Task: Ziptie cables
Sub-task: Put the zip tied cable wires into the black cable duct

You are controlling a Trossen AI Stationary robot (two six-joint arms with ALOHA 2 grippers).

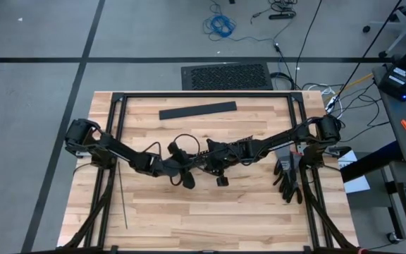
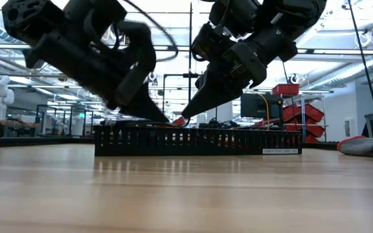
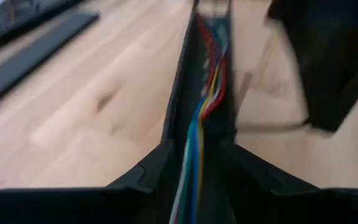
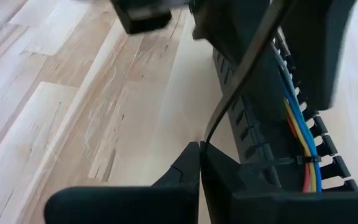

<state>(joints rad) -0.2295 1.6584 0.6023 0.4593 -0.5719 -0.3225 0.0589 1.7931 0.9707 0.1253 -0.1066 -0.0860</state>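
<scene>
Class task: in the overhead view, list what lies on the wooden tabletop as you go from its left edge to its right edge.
Thin zipties → left gripper over the slotted duct → right gripper, pinching a ziptie → dark gloves near the right edge. The flat black bar lies farther back, overlapping the middle.

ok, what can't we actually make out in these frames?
- High view: where the cables lie is hidden under both arms mid-table; the left gripper and right gripper meet there.
- Low view: the duct wall hides the cables inside it.
- Left wrist view: the duct's far end is blurred; whether the fingers press the cables cannot be told.
- Right wrist view: the ziptie runs off the top edge; its end is unseen.
</scene>
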